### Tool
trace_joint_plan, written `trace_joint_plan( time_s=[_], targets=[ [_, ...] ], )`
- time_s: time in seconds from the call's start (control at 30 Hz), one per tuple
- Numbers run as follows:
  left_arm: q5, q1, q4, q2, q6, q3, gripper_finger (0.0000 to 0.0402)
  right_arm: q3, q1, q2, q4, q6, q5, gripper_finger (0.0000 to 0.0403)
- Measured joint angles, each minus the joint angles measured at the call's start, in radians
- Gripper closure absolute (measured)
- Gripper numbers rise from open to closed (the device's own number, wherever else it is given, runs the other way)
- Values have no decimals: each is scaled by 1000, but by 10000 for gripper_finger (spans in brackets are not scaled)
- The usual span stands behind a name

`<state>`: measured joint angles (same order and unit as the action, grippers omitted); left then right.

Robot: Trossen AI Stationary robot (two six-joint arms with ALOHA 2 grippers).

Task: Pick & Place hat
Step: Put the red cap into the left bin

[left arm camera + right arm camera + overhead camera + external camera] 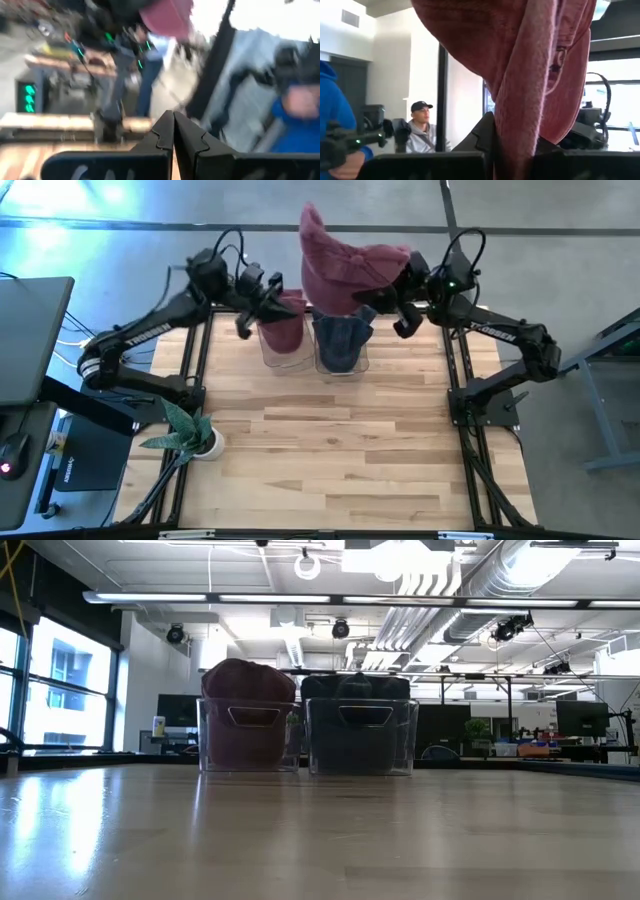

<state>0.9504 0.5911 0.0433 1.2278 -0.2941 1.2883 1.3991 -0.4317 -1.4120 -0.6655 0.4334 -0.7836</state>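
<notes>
A maroon cloth hat point(340, 260) is held high above two clear bins at the table's far edge. My right gripper point(388, 292) is shut on it, and the cloth fills the upper middle of the right wrist view point(520, 60). The left bin point(248, 730) holds more maroon hats point(285, 320). The right bin point(360, 730) holds navy hats point(342, 335). My left gripper point(262, 302) hovers over the left bin, shut and touching nothing; its closed fingers show in the left wrist view point(173, 129). My right gripper pinches a thick fold of the hat's cloth point(517, 117) between its two fingers, coming from the table's right side. The hat is lifted clear of the bins and the table. Its bulk spreads away from the fingers toward the table's left and far side point(330, 240).
A small potted plant point(190, 432) stands near the table's left edge. A dark screen point(30, 330) sits off the table to the left. The wooden table top point(330, 450) lies bare in front of the bins. People show in the room beyond point(420, 130).
</notes>
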Motion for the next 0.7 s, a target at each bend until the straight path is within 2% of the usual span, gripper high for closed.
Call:
trace_joint_plan(
  time_s=[0.1, 0.2, 0.3, 0.37, 0.53, 0.7],
  targets=[
    [-171, -34, 280, 0, -181, -115, 401, 0, -18, 0, -7, 42, -41, 394],
    [-306, -44, 457, 1, -320, -185, 398, 0, -26, 0, -5, 64, -57, 395],
    [-310, -42, 555, 0, -382, -205, 376, 0, -27, 0, 5, 60, -62, 392],
    [-283, -42, 565, 0, -407, -203, 346, 0, -27, 0, 21, 57, -61, 392],
    [-207, -47, 561, 0, -447, -195, 241, 0, -27, 0, 54, 34, -59, 395],
    [-247, -95, 600, 40, -446, -194, 150, 0, -27, 0, 72, 32, -59, 391]
  ],
)
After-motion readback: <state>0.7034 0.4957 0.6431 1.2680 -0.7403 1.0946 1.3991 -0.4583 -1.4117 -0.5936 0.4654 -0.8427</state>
